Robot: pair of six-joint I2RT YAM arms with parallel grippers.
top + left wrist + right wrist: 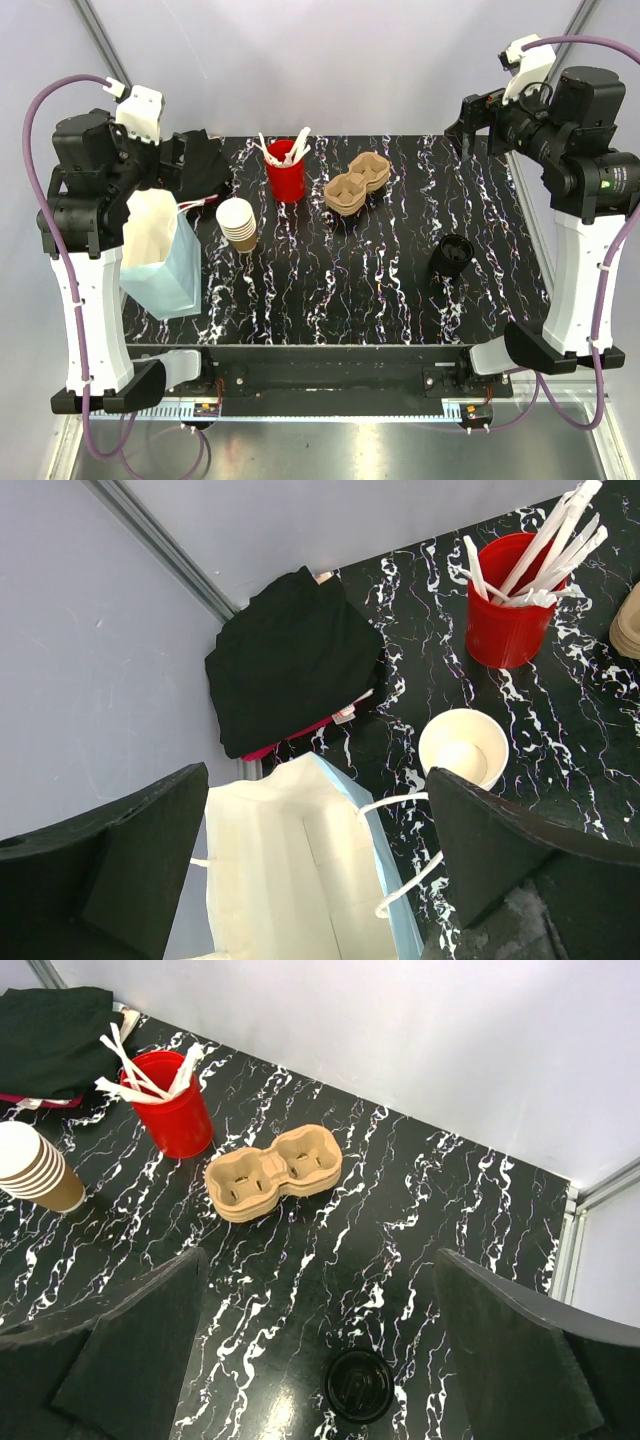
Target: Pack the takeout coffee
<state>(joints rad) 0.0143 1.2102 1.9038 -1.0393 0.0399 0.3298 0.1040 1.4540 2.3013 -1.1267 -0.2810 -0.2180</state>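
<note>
The tan kraft cups [237, 222] stand as a nested stack on the black marble table, left of centre, right beside the open light-blue paper bag [160, 255]. In the left wrist view the top cup's white inside [463, 747] shows next to the bag's white interior [300, 870]. In the right wrist view the stack [35, 1165] is at the far left. My left gripper [320, 880] is open and empty, high above the bag's mouth. My right gripper [320, 1350] is open and empty, raised at the table's far right [470, 115].
A red cup of white utensils [285, 170] stands at the back centre. A brown pulp carrier [356, 183] lies to its right. A black lid [451, 253] sits at the right. A folded black cloth [290, 660] lies at the back left corner.
</note>
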